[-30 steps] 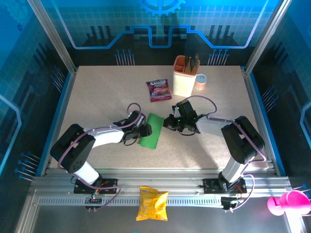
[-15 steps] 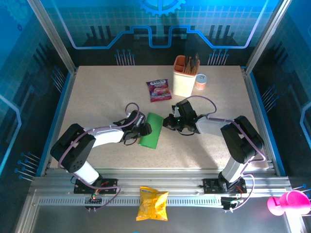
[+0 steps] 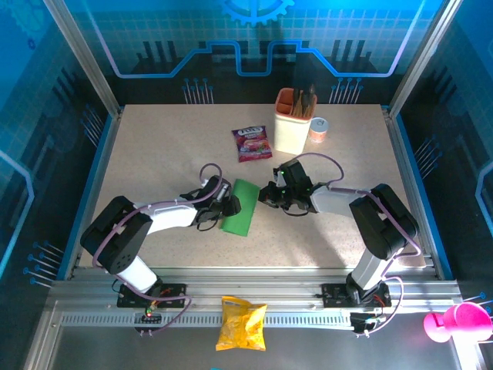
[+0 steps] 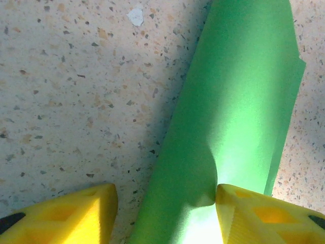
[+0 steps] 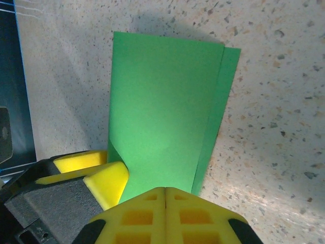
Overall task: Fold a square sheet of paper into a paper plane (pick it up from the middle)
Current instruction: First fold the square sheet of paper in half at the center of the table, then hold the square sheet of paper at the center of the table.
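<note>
The square sheet of paper [image 3: 240,208] lies on the table folded in half into a bright green strip [image 4: 238,101], one layer's edge peeking out along its right side [image 5: 167,112]. My left gripper [image 3: 229,205] is open at the strip's left edge, astride its raised fold [image 4: 165,203]. Its right finger [image 4: 254,213] dents the paper, and its left finger [image 4: 66,213] rests on bare table. My right gripper [image 3: 266,193] is shut, its joined tips [image 5: 165,192] at the right edge of the strip, toward its far end, with nothing between them. The left gripper's fingers [image 5: 104,178] lie just beside them.
A purple snack sachet [image 3: 252,143], a cream holder with tools [image 3: 293,123] and a small can [image 3: 318,129] stand behind the paper. A yellow crisp bag [image 3: 241,322] lies on the front rail, with a pink cup [image 3: 454,322] at the far right.
</note>
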{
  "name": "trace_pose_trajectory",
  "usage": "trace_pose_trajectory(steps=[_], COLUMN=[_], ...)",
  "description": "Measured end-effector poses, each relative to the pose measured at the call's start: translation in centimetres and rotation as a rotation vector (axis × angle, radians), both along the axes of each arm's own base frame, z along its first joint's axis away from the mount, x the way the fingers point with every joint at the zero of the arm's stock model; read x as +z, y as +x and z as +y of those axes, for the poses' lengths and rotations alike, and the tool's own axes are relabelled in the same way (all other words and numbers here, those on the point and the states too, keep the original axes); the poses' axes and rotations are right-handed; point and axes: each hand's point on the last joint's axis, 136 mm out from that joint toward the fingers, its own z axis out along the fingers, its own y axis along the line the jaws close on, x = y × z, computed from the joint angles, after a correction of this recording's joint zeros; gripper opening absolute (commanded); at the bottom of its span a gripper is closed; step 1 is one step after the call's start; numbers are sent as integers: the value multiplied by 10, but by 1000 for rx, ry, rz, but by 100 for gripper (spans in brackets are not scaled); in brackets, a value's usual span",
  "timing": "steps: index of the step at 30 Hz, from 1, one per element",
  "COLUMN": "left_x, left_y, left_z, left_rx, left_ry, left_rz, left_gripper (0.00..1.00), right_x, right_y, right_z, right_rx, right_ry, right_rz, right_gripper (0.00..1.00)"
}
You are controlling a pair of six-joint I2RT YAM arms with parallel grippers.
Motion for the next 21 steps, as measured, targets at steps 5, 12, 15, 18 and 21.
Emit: trace_pose_trajectory(steps=[5, 12, 15, 18, 21], left_x=[-1, -1, -1, -2, -2], left_y=[0, 0, 0, 0, 0], left_z=[0, -1, -1, -1, -1], left_rx=[-14, -39, -48, -55, -61], left_ry=[15, 36, 45, 52, 59], left_rz=[-7, -15, -19, -22, -24], left_gripper=[55, 56, 56, 56, 55], right_x=[-6, -5, -6, -10, -14], right_y=[-2, -4, -3, -4, -7], right_z=[-8, -28, -35, -39, -40], right_rx=[-36, -127, -156, -175, -180], right_ry=[-22, -49, -52, -60, -59], right_rz=[3, -3, 2, 10, 19], right_gripper=[0, 0, 0, 0, 0])
